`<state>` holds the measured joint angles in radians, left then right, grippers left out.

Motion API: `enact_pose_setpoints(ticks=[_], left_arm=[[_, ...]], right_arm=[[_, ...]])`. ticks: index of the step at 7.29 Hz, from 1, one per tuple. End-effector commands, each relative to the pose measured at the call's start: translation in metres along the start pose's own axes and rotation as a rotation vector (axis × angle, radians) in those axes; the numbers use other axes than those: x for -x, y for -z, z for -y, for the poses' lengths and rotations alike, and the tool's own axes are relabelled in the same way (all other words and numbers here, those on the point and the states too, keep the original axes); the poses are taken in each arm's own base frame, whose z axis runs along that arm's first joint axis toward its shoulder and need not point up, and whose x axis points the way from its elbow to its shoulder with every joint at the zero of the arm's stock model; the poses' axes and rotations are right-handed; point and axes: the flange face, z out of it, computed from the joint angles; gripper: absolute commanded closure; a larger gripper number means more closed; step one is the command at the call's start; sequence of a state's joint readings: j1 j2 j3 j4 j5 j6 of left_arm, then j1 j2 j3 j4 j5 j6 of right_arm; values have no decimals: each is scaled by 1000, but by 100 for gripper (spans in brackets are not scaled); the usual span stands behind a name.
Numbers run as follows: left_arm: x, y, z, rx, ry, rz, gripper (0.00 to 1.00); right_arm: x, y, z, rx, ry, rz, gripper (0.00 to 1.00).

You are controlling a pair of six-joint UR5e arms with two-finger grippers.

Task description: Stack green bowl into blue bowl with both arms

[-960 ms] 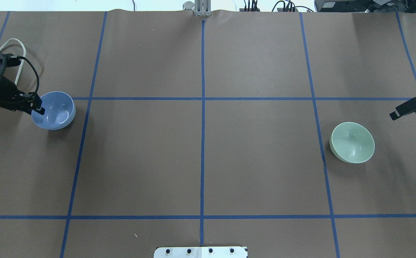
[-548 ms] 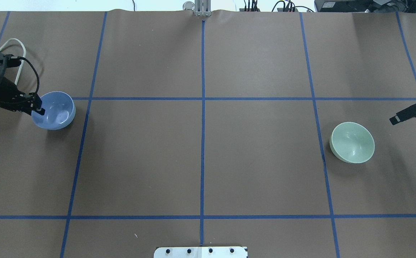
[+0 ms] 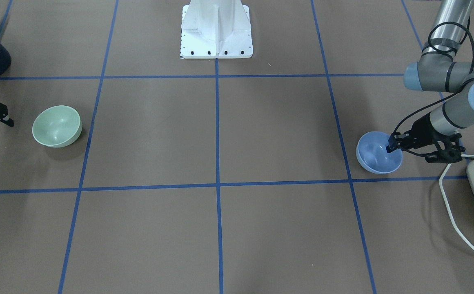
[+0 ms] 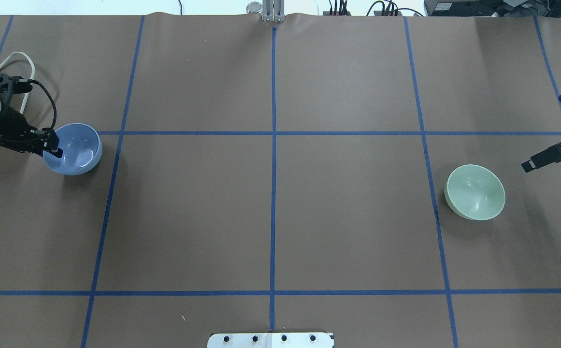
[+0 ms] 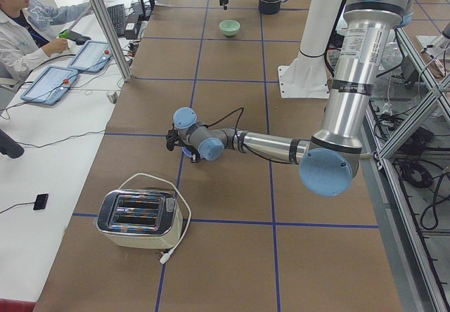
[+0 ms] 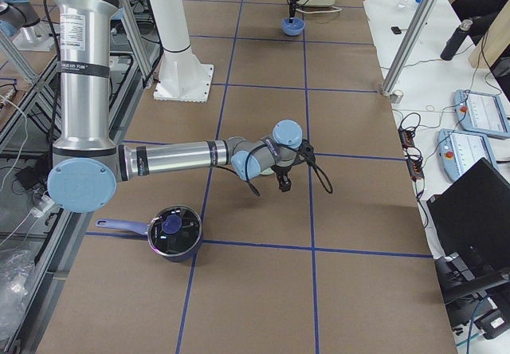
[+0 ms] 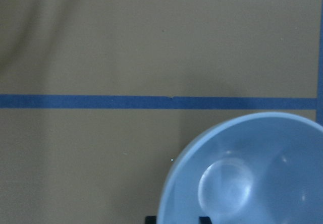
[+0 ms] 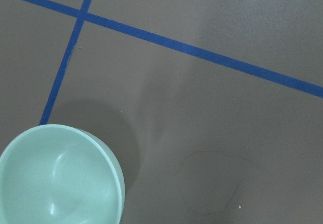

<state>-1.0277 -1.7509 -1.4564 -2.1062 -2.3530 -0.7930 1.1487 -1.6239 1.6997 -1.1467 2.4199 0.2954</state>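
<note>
The periwinkle blue bowl [image 4: 78, 147] sits upright at the table's left side; it also shows in the front view [image 3: 373, 155] and fills the lower right of the left wrist view [image 7: 252, 173]. My left gripper [image 4: 53, 146] is closing on its near-left rim, one finger inside and one outside. The pale green bowl [image 4: 476, 192] sits upright and alone on the right side and shows in the right wrist view [image 8: 58, 178]. My right gripper [image 4: 543, 134] is open and empty, hovering beyond the bowl's far right side, apart from it.
A toaster [image 5: 137, 218] with a white cable [image 3: 457, 220] stands just left of the blue bowl. A dark pot [image 6: 174, 230] sits near the right arm. The white pedestal [image 3: 216, 28] is at the robot's edge. An operator [image 5: 21, 31] sits beside the table.
My right gripper has drifted slightly toward the green bowl, still open. My left wrist has shifted a little at the blue bowl's rim. Neither bowl has moved.
</note>
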Motion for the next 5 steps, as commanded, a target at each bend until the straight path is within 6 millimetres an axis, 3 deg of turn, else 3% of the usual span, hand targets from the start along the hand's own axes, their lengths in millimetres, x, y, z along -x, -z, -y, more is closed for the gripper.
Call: enact_pose_setpoints(ticks=[1, 2, 3, 4, 5], left_arm=[[-14, 13, -5, -12, -12, -21, 96], [-18, 15, -4, -16, 22, -26, 100], [-28, 23, -4, -29, 54, -37, 100], [-29, 24, -4, -30, 70, -37, 100], [-40, 32, -6, -38, 64, -48, 100]], right_arm=[[11, -9, 1, -12, 15, 14, 22], [16, -13, 2, -20, 15, 16, 36], [16, -15, -1, -26, 23, 8, 35], [16, -19, -1, -25, 28, 1, 21], [19, -23, -2, -19, 34, -3, 18]])
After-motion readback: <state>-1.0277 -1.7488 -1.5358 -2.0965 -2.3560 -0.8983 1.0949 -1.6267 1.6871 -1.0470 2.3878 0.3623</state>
